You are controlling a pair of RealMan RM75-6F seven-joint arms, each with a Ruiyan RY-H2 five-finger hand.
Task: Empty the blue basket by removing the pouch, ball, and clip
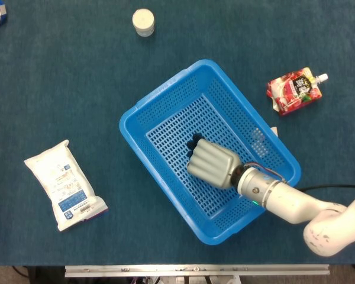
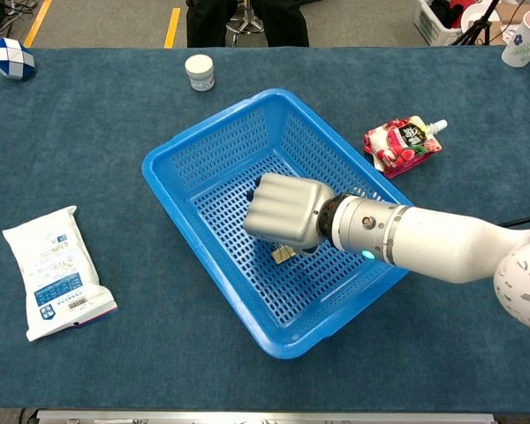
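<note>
Fingers curled under, grasp hidden: right hand (image 2: 283,211) knuckles-up inside the blue basket (image 2: 214,146), over the clip (image 2: 283,254)

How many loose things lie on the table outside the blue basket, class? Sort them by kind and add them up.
Pouches with spout: 1, the red pouch
Packets: 1, the white packet
Jars: 1, the white jar
Puzzle balls: 1, the blue and white ball
Cups: 1, the paper cup
Total: 5
</note>
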